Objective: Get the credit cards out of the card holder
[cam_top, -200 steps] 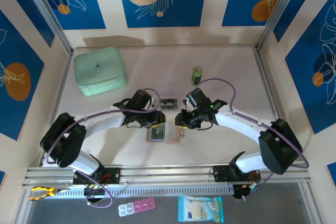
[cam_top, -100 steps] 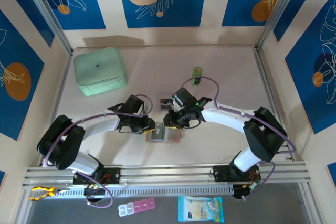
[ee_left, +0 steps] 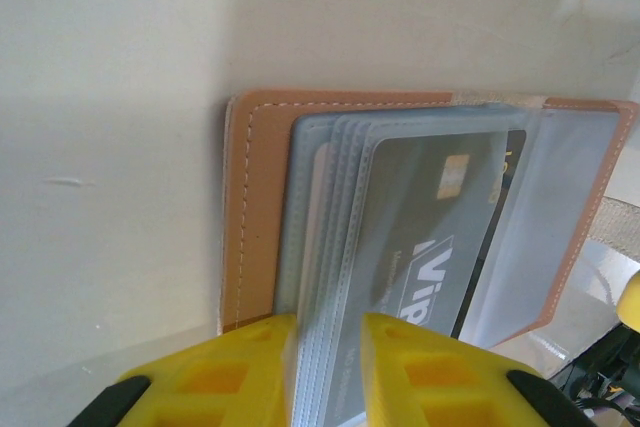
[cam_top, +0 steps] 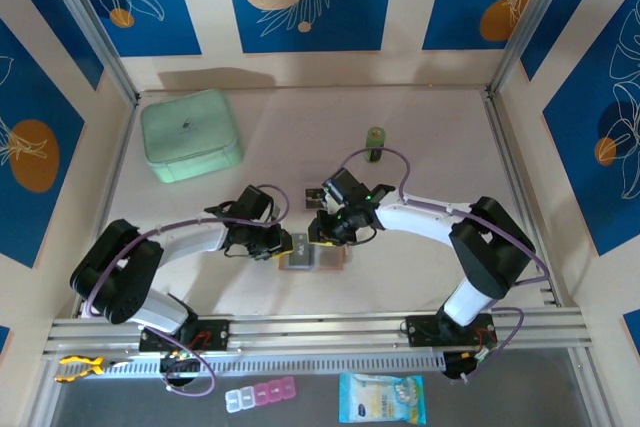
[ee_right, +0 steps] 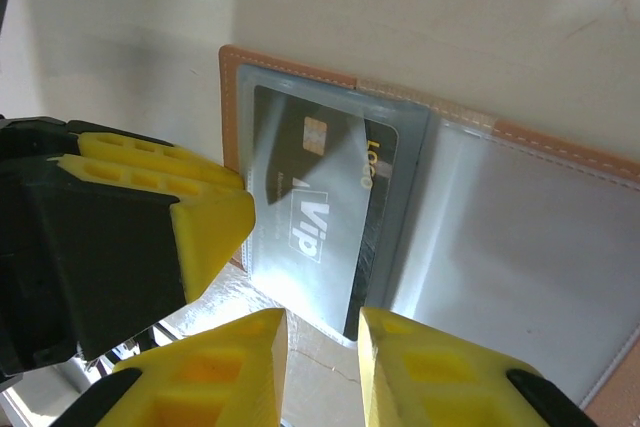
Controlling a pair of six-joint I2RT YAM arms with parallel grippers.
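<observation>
The holder lies open, one card in its clear sleeve. The left gripper pinches the sleeve stack at the holder's edge. The right gripper stands narrow at the card's corner, but whether it grips cannot be told.

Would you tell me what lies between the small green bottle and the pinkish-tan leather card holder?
The right gripper and its wrist, seen in the top view.

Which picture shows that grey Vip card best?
Right wrist view: the grey card lies nearly whole in its clear sleeve, chip and lettering readable. Left wrist view shows it slanted behind stacked sleeves. From above, the card holder is too small to tell.
</observation>
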